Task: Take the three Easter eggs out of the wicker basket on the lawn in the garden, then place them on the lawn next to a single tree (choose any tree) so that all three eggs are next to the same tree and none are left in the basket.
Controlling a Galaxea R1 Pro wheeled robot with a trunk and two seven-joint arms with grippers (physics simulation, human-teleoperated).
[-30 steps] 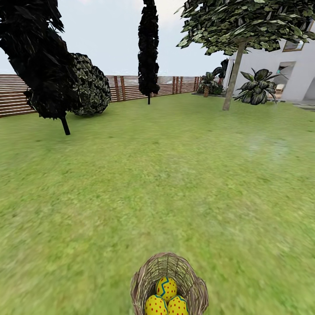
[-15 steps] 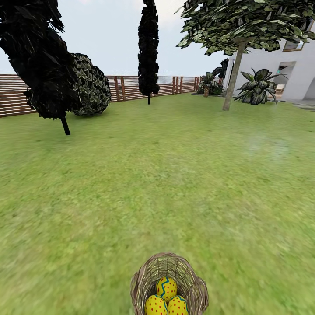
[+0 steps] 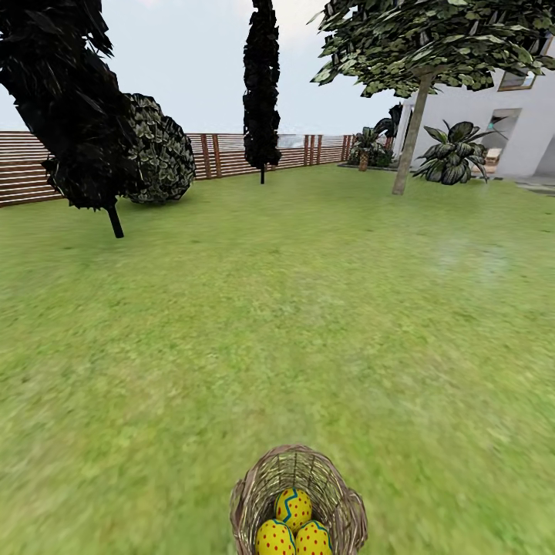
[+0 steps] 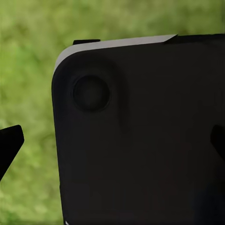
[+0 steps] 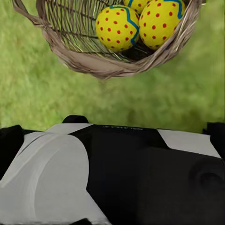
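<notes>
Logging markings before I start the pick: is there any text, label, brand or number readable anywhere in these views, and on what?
None readable.
Easter eggs: only red dots and a blue-green zigzag band, no lettering.
Wicker basket: plain weave, no tag.
Robot body panel: a faint thin line of marks near its edge, too small and blurred to read.

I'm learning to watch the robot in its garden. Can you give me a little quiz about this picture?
1. How many Easter eggs lie in the wicker basket?
2. True or false: an egg already lies beside the tree.
3. What does the basket stand on: A the lawn, B a stone path, C a table?

Key: 1. Three. 2. False, all are in the basket. 3. A.
</notes>
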